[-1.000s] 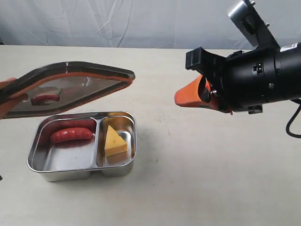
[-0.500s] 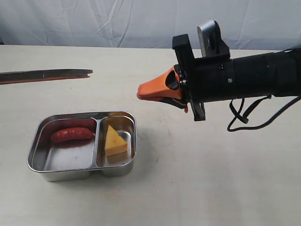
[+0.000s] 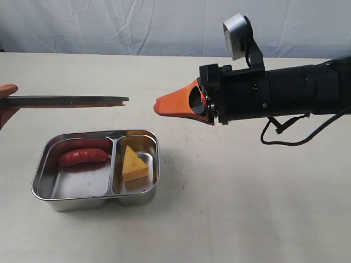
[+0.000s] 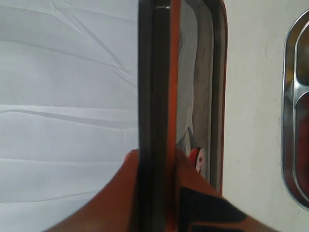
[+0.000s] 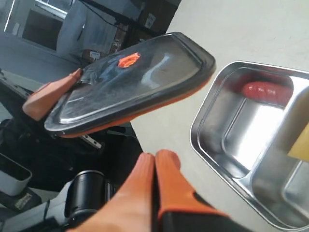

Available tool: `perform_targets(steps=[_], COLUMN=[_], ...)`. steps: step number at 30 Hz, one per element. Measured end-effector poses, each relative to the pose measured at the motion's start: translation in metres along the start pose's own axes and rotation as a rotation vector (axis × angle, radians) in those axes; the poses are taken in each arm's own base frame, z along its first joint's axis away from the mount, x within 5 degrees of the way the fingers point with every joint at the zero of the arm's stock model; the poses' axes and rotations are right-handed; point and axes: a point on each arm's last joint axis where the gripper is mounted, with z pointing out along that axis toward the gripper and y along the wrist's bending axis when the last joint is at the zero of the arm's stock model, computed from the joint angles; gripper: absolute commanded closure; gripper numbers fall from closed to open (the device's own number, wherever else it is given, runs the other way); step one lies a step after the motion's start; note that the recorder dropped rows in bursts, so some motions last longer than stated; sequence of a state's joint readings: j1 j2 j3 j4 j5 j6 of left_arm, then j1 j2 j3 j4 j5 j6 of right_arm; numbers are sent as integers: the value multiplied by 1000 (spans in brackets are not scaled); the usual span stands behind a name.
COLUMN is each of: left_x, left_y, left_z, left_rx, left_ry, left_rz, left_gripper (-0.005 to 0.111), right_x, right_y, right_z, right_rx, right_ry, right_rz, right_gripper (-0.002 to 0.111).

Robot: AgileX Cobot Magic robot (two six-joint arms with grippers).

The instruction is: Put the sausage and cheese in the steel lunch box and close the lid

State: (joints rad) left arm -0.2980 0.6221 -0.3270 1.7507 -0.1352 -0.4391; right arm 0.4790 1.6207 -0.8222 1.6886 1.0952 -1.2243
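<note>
The steel lunch box (image 3: 82, 201) sits open on the table at the left. The red sausage (image 3: 83, 156) lies in its larger compartment, the yellow cheese (image 3: 134, 164) in the smaller one. Above the box hangs the dark lid (image 3: 66, 101), level and seen edge-on. My left gripper (image 4: 155, 157) is shut on the lid's (image 4: 154, 72) edge, with only an orange fingertip (image 3: 6, 90) showing at the frame's left border. My right gripper (image 3: 159, 104) hovers shut and empty, pointing at the lid's free end with a small gap. The right wrist view shows the lid (image 5: 130, 82), box (image 5: 231, 150), sausage (image 5: 265, 91) and gripper (image 5: 155, 157).
A pale tabletop (image 3: 230, 208) spreads to the right and front of the box. A wrinkled white backdrop (image 3: 137, 24) closes the far side. The right arm's black body (image 3: 274, 96) and its cable (image 3: 285, 131) stretch over the table's right half.
The lid has gone from tilted to level and its free end has shifted left. My right gripper has swung left toward the lid's free end, staying shut.
</note>
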Motion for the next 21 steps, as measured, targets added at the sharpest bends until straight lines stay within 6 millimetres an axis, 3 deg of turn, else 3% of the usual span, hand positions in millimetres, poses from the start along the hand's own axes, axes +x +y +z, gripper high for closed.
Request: perform_targets(steps=[2,5,10,16,21], left_x=[0,0,0,0,0], left_y=[0,0,-1,-1,-1], left_z=[0,0,0,0,0], left_rx=[1,1,3,4,3], left_ry=[-2,-2,-1,-1,-2], left_rz=[0,-2,-11,-25,-39], left_gripper=[107,107,107,107,107], right_x=[1,4,13,28,32], right_y=[0,2,19,51,83], right_z=[1,3,8,13,11], right_rx=[5,45,143,257,362], right_ry=[11,38,97,175,115], right_rz=[-38,-107,-347,-673,-906], right_gripper=[106,93,76,75,75])
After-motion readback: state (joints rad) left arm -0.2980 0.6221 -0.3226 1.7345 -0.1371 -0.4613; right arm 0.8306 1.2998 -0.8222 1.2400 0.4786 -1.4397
